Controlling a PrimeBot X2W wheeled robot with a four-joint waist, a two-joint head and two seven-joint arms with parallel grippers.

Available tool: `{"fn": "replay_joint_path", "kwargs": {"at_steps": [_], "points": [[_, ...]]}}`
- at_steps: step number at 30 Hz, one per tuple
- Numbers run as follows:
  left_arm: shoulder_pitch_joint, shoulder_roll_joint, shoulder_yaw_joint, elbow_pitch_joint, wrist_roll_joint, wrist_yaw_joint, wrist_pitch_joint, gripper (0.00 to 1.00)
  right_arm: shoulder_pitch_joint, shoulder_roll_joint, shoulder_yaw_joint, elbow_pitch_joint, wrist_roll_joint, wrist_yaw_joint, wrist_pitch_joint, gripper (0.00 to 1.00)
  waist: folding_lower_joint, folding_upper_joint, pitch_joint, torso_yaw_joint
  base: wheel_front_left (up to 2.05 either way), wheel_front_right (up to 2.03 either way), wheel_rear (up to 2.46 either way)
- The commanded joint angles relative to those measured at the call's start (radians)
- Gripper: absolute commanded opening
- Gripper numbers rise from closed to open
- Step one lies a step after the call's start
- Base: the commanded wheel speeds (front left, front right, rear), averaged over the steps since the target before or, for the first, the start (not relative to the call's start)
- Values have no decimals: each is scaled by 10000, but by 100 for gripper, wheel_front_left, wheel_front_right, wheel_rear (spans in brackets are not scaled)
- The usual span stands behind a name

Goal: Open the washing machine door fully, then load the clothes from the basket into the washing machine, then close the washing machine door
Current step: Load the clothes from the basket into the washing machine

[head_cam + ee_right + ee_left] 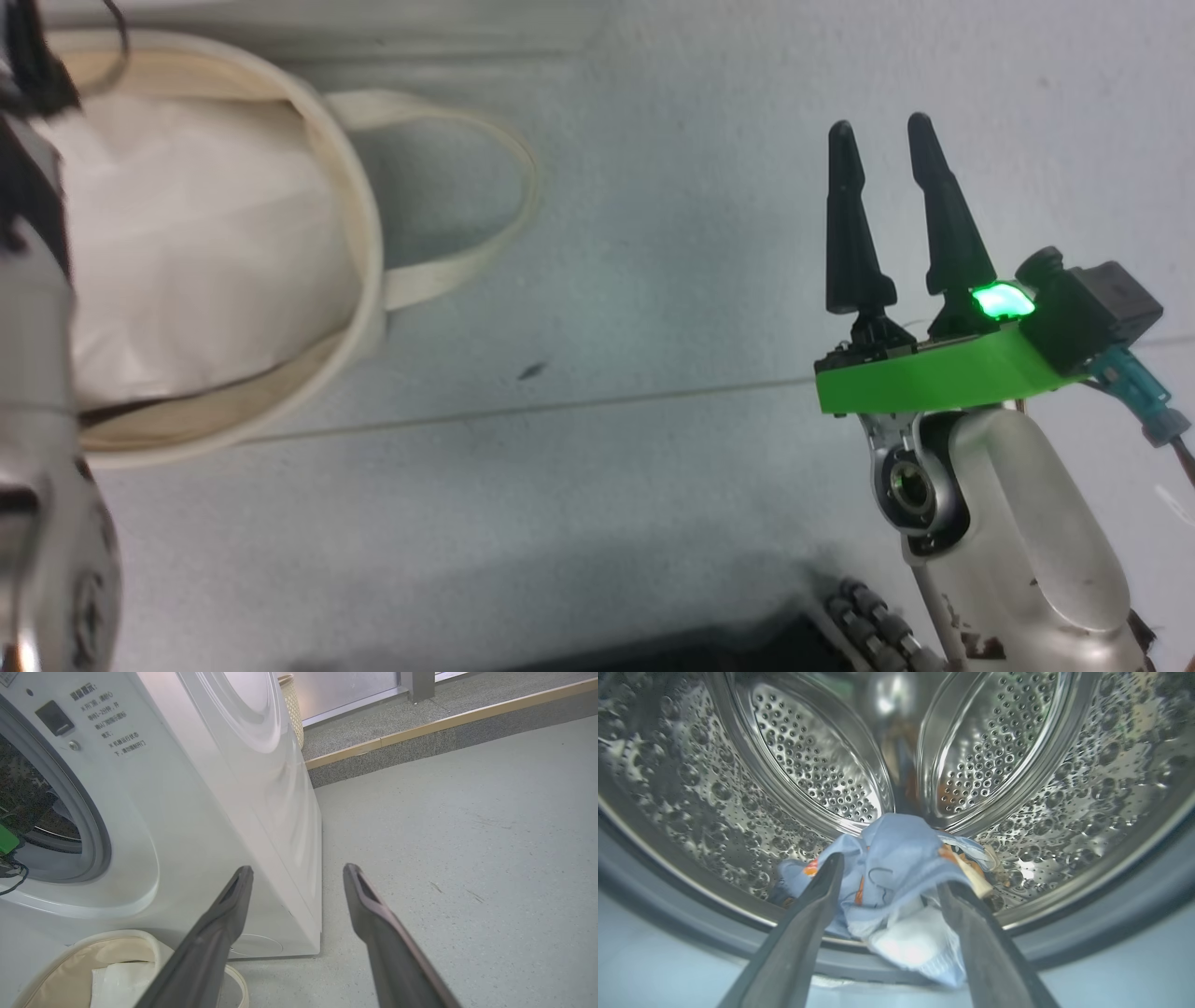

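At the drum's [808, 765] mouth, the left hand [892, 872] gapes astride the clothes [901, 851].

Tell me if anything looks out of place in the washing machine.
Yes: the clothes lie at the mouth of the drum, one corner hanging out over the grey door seal; it could get pinched.

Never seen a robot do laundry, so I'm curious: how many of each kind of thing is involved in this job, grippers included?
Washing machine: 1
Cream canvas basket: 1
Light-blue printed garment: 1
White bundle in the basket: 1
Grippers: 2, the left gripper and the right gripper
Total: 6
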Motion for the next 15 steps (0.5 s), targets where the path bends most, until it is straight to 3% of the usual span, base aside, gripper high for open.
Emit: {"fn": "replay_joint_path", "kwargs": {"at_steps": [1,15], "points": [[237,362,72,-512,-21,-75,-43,100,391,47,201,-242,-58,2,-122,100,1,0,-580,325,0,0,0],[4154,-591,278,-1746,-183,-968,-43,100,1118,47,250,276,47,2,-122,100,1,0,-3087,1074,0,0,0]]}}
